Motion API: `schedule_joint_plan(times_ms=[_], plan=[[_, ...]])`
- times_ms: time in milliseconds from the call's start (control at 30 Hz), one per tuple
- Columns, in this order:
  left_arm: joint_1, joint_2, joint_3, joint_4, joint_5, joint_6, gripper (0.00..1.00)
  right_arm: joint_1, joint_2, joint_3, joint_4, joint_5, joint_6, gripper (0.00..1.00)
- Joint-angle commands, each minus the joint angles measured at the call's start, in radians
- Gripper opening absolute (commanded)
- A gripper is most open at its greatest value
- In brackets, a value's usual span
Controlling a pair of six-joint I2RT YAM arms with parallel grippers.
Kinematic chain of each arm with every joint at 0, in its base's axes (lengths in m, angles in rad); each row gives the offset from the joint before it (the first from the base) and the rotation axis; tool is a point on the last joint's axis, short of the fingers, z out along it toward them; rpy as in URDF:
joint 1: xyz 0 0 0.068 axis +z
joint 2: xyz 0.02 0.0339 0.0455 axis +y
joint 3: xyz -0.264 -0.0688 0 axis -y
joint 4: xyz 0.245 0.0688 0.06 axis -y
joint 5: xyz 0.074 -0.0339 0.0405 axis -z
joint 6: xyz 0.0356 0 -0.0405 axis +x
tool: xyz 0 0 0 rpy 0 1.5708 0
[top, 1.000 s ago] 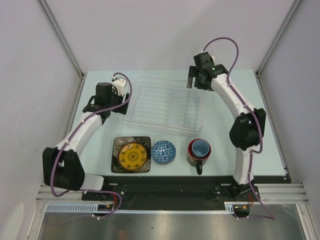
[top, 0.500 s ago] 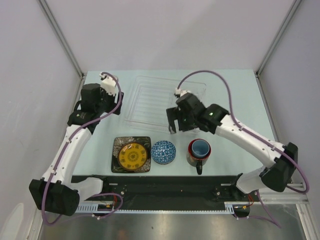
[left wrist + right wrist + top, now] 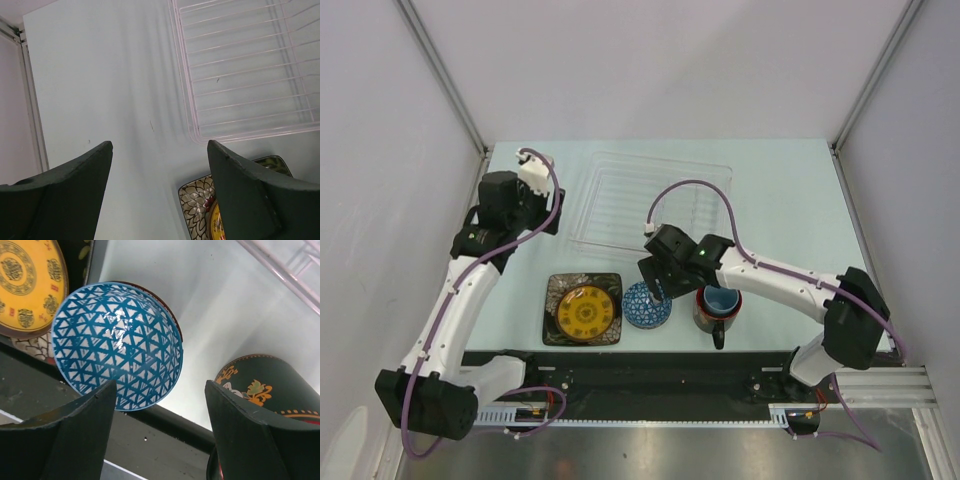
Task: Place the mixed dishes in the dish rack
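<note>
The clear dish rack (image 3: pixel 650 205) lies empty at the table's middle back. In front of it a small yellow plate (image 3: pixel 585 311) rests on a black square floral plate (image 3: pixel 560 290). Right of them sit a blue-white patterned bowl (image 3: pixel 647 305) and a dark mug (image 3: pixel 718 312) with a light blue cup (image 3: pixel 722 296) nested inside. My right gripper (image 3: pixel 655 288) hovers open over the bowl (image 3: pixel 117 340), with the mug (image 3: pixel 260 385) beside its right finger; its open span (image 3: pixel 160 387) holds nothing. My left gripper (image 3: pixel 542 222) hangs open over bare table left of the rack (image 3: pixel 240 75).
The black plate's corner (image 3: pixel 197 197) shows beside the left gripper's (image 3: pixel 160 147) right finger. A black rail (image 3: pixel 650 365) runs along the table's near edge just in front of the dishes. Grey walls close in the left, right and back sides.
My right arm has swung from the rack's far right corner down to above the blue-white bowl, its jaws narrowing a little. My left arm has shifted slightly left.
</note>
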Motion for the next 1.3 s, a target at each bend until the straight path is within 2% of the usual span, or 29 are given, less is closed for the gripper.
schedule_joint_plan(times_ms=[0, 100, 467, 600, 767, 867, 900, 1000, 1267], plan=[[0.004, -0.027, -0.01, 0.016, -0.005, 0.005, 0.82, 0.006, 0.019, -0.03, 0.074, -0.012, 0.009, 0.71], [0.005, -0.027, -0.011, 0.016, -0.005, 0.002, 0.82, 0.004, 0.05, -0.037, 0.084, -0.013, 0.007, 0.63], [0.004, -0.03, -0.027, 0.028, -0.013, 0.006, 0.82, 0.001, 0.11, -0.053, 0.147, -0.047, 0.013, 0.5], [0.004, -0.031, -0.033, 0.034, -0.016, 0.009, 0.82, -0.005, 0.104, -0.053, 0.15, -0.047, 0.013, 0.34], [0.004, -0.033, -0.045, 0.04, -0.013, 0.006, 0.82, -0.013, 0.071, -0.051, 0.137, -0.019, 0.003, 0.24], [0.005, -0.036, -0.05, 0.045, -0.01, 0.003, 0.82, -0.019, 0.045, -0.051, 0.124, -0.002, -0.006, 0.16], [0.004, -0.036, -0.051, 0.045, -0.01, 0.002, 0.82, -0.02, 0.039, -0.051, 0.121, 0.001, -0.011, 0.08], [0.004, -0.036, -0.054, 0.048, -0.01, 0.0, 0.82, -0.023, 0.028, -0.051, 0.115, 0.011, -0.014, 0.01], [0.005, -0.036, -0.065, 0.057, -0.008, -0.001, 0.82, -0.023, -0.007, -0.015, 0.095, 0.008, -0.026, 0.0]])
